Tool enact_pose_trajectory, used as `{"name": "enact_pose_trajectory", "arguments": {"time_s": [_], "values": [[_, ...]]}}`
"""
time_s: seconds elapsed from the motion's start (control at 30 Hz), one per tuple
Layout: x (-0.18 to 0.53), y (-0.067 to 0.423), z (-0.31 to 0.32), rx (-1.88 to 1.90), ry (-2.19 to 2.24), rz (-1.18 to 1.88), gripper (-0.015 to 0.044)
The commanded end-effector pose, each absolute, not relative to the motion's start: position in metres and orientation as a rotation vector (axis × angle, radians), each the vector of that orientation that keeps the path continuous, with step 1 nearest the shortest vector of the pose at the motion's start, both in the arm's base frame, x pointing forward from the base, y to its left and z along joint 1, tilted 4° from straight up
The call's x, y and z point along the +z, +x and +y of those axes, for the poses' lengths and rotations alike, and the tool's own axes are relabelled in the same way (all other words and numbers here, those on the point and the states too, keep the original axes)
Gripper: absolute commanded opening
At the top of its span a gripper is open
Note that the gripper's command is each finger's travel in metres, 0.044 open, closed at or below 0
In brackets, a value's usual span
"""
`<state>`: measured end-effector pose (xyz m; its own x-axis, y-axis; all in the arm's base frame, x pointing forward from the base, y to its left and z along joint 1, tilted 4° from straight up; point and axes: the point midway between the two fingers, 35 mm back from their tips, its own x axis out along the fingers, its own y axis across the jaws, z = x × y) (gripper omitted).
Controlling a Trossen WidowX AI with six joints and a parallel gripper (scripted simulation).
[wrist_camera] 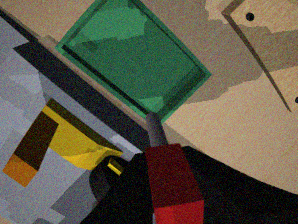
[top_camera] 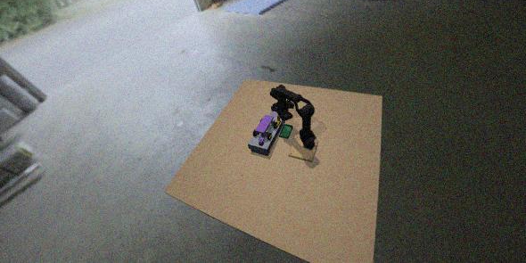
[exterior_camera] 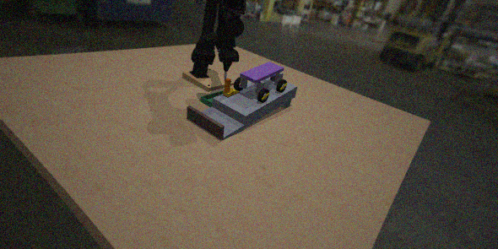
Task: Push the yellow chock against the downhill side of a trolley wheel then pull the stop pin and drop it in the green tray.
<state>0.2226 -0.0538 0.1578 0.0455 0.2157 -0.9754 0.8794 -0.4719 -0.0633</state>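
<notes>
With the chock (wrist_camera: 76, 145) set at a wheel, the hand (wrist_camera: 174, 189) grips the pulled pin (wrist_camera: 172, 185) near the tray (wrist_camera: 136, 52); dropping and retreating remain.

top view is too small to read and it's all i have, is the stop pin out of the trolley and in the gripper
Observer: Yes. The wrist view shows the gripper shut on the red-headed stop pin, its grey shaft free.
Operator: is it over the tray
Observer: Barely. The shaft tip sits at the edge of the green tray, not over its middle.
Operator: chock in place
Observer: In the exterior view the yellow chock stands right by the downhill side of a trolley wheel; contact is too small to confirm.
</notes>
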Motion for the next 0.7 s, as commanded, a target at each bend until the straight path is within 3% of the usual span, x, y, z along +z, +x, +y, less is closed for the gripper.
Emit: {"name": "enact_pose_trajectory", "arguments": {"time_s": [0.0,0.67], "values": [[0.1586,0.2216,-0.0529,-1.557,1.812,1.007,0.0000],[0.1597,0.2218,-0.0492,-1.980,2.139,0.428,0.0000]]}}
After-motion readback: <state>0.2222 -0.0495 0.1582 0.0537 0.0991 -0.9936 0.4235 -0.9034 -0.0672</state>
